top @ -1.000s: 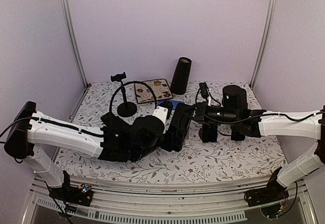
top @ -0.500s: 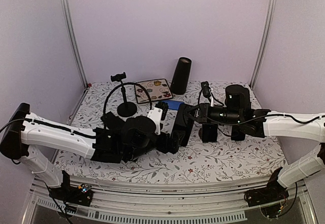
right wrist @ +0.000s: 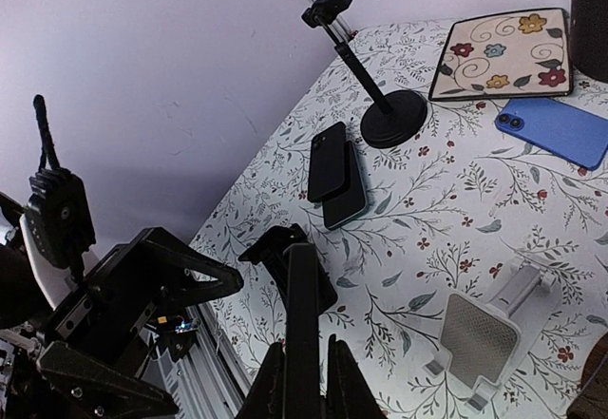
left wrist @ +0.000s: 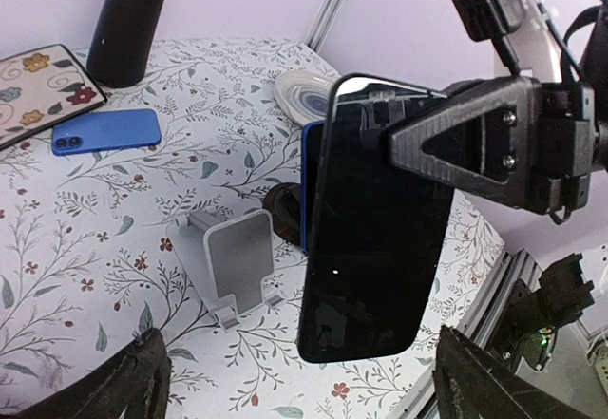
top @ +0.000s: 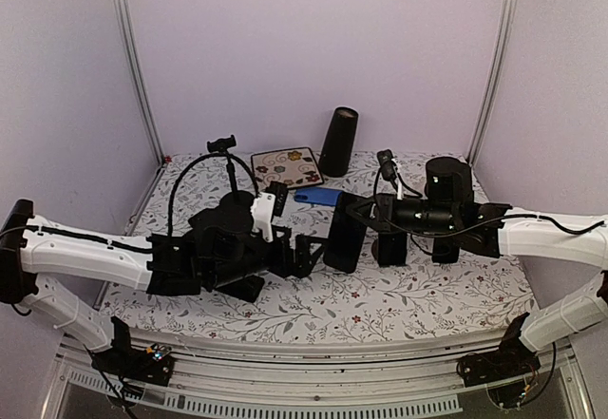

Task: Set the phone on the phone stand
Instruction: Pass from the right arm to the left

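A black phone (left wrist: 375,248) hangs upright above the table, its dark screen facing the left wrist camera. My right gripper (right wrist: 304,381) is shut on its top end, and in the right wrist view the phone (right wrist: 303,314) shows edge-on between the fingers. The grey phone stand (left wrist: 237,265) sits on the floral cloth just left of and behind the phone's lower edge, and it also shows as the stand (right wrist: 480,333) in the right wrist view. In the top view the phone (top: 344,232) hides it. My left gripper (top: 299,251) stands open and empty to the left of the phone.
A blue phone (top: 316,196) lies face down behind the arms, near a floral mat (top: 288,165) and a black cylinder (top: 338,142). A gooseneck clamp holder (right wrist: 380,105) stands at back left, with two dark phones (right wrist: 334,174) beside it. A white round pad (left wrist: 304,96) lies further back.
My left arm has drawn back to the left, away from the phone. The right gripper has kept hold of the phone, which now hangs more upright.
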Motion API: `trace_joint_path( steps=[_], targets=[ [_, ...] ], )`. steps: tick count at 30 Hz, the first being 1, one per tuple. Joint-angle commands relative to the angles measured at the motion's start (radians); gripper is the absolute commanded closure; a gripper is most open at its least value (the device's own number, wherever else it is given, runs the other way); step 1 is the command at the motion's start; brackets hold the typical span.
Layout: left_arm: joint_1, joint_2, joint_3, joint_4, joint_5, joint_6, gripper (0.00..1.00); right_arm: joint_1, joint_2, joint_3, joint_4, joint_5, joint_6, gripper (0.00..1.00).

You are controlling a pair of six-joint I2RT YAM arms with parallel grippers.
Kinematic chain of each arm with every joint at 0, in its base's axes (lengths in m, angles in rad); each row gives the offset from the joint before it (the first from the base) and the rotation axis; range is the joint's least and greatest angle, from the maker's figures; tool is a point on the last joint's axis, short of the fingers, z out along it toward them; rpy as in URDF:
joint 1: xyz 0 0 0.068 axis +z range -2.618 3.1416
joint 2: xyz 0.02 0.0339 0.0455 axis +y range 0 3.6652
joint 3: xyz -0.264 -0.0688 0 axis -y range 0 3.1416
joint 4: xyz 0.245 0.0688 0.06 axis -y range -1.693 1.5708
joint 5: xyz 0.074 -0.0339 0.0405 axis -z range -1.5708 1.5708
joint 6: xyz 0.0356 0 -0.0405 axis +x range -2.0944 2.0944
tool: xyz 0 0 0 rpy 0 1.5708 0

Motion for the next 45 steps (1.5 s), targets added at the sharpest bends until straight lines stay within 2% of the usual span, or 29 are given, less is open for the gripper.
trace_joint_path(
  steps=[1, 15, 22, 27, 36, 45],
  targets=[
    [0.056, -0.05, -0.051, 0.053, 0.103, -0.022, 0.03, -0.003, -0.024, 0.007, 0.044, -0.011, -0.041, 0.96],
    [0.172, -0.057, -0.075, 0.101, 0.266, -0.006, 0.03, -0.003, 0.07, 0.036, 0.055, -0.09, -0.233, 0.98],
    [0.189, -0.015, -0.065, 0.135, 0.332, -0.008, 0.03, -0.004, 0.107, 0.033, 0.058, -0.072, -0.363, 0.98],
    [0.196, 0.034, -0.025, 0.142, 0.382, 0.012, 0.05, -0.004, 0.1, 0.034, 0.068, -0.132, -0.427, 0.98],
    [0.241, 0.087, 0.024, 0.179, 0.547, 0.05, 0.36, -0.004, 0.077, 0.019, 0.077, -0.295, -0.434, 0.98],
    [0.266, 0.122, 0.042, 0.248, 0.721, 0.071, 0.57, -0.016, 0.067, 0.016, 0.088, -0.389, -0.423, 0.97]
  ],
)
